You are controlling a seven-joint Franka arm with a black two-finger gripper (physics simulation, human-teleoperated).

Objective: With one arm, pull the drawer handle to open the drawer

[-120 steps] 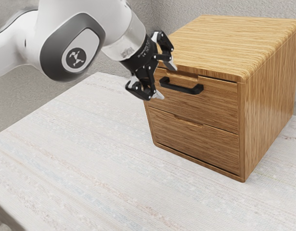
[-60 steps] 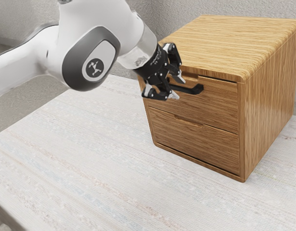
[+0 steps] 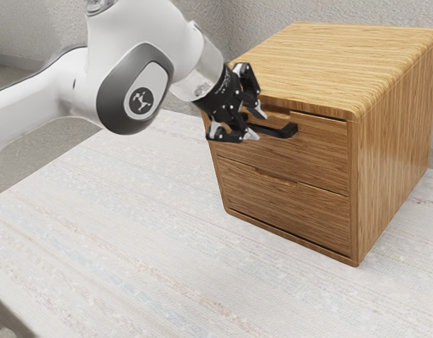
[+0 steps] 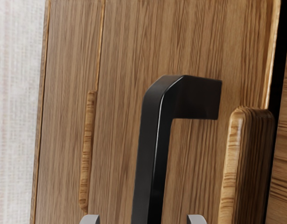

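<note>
exterior view: pale table (image 3: 132, 253) bearing wooden cabinet (image 3: 357, 63) at right; white arm (image 3: 96, 77) from left; upper drawer (image 3: 308, 151); black handle (image 3: 279, 131) on its front; gripper (image 3: 255, 124) with jaws parted, straddling handle's left end. wrist view: fingertips (image 4: 197, 218) either side of handle, not touching.

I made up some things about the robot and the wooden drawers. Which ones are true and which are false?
1. The handle is black. True.
2. The cabinet has three drawers. False: it has two.
3. The gripper is open, with one finger on each side of the handle. True.
4. The handle is on the bottom drawer. False: it is on the top drawer; the lower drawer has only a notch.
5. The cabinet stands on the table. True.
</note>
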